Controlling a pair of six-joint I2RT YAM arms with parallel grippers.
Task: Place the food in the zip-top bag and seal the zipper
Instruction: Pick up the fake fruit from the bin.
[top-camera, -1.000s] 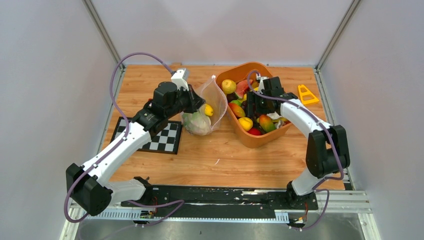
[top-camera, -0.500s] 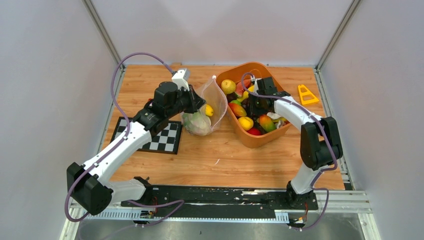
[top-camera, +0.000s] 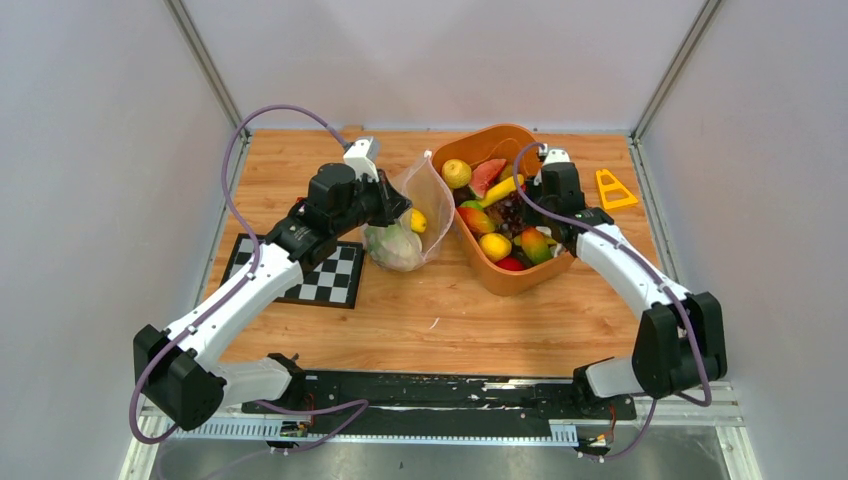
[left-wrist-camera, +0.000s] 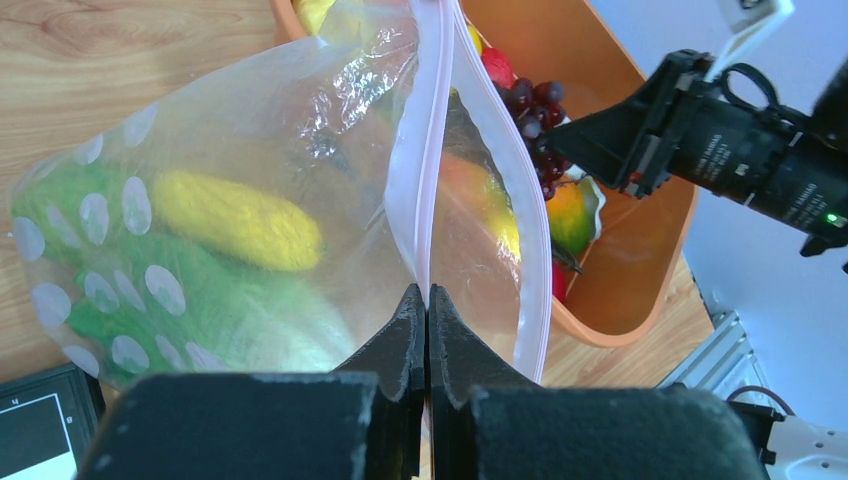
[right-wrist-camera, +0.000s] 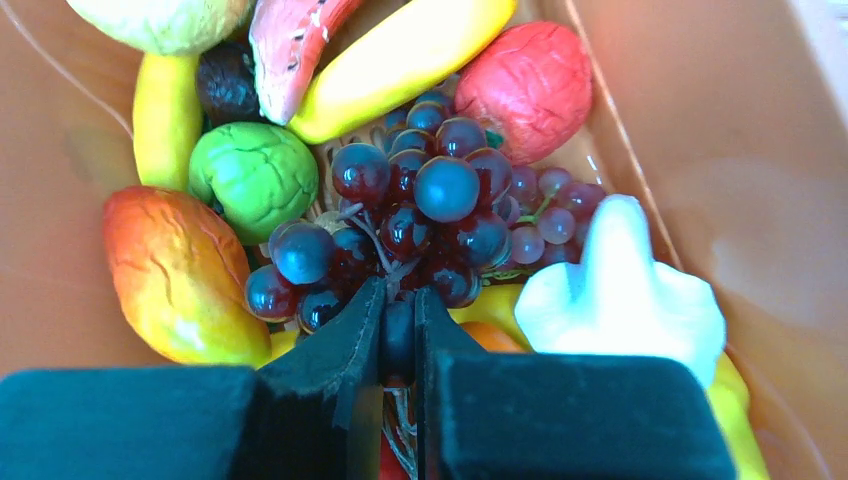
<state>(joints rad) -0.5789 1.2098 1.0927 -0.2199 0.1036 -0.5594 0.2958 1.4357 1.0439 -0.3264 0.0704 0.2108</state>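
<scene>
Bag (top-camera: 398, 245): on the surface (top-camera: 440, 320), between checkerboard (top-camera: 335, 275) and basket (top-camera: 505, 280) — yellow and green food (left-wrist-camera: 240, 220) inside.
Left claw (left-wrist-camera: 427, 300): pinched shut on the zipper (left-wrist-camera: 432, 120), holding the mouth up and open.
Right claw (right-wrist-camera: 399, 305): down in the basket — narrow, nipping the grapes (right-wrist-camera: 445, 190).
Other food: banana (right-wrist-camera: 400, 50), watermelon (right-wrist-camera: 290, 45), mango (right-wrist-camera: 180, 275) heaped around the grapes.

The mouth of the zip-top bag (left-wrist-camera: 250, 200) stands open, with the wall of the orange basket (top-camera: 500, 283) just beside it; my left gripper (left-wrist-camera: 428, 296) pinches the mouth's near end. In the basket, grapes (right-wrist-camera: 440, 200), a mango (right-wrist-camera: 175, 275) and a white piece (right-wrist-camera: 615, 290) crowd my right gripper (right-wrist-camera: 399, 302). I see bare table (top-camera: 450, 325) nearer me.
</scene>
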